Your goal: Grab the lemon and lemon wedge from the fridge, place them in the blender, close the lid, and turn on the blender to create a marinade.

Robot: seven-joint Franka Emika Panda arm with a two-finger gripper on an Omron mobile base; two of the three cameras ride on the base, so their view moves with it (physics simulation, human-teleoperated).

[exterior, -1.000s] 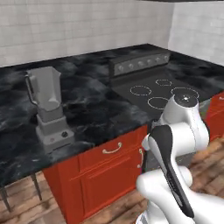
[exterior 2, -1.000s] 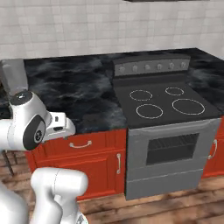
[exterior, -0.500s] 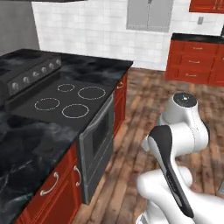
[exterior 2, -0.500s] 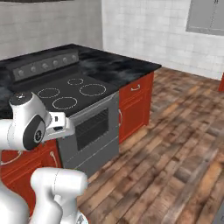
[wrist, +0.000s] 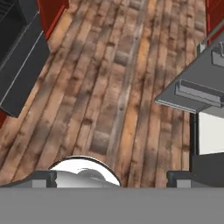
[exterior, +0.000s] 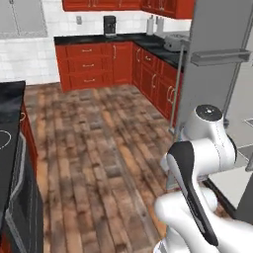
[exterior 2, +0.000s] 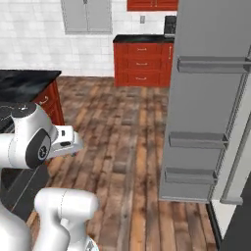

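Fridge [exterior 2: 211,98]: stands open at the right, door swung outward, door racks facing the wood floor [exterior 2: 127,127].
Gripper [wrist: 111,179]: fingers spread wide, nothing between them, apparently above the floor.
Red cabinets [exterior: 94,64]: far wall.

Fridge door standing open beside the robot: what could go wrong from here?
The open fridge door juts into the floor space near the arm; driving or swinging closer might clip its door shelves. The gripper, open and empty, points down at the wooden floor, so it would need a big swing to reach the fridge interior.
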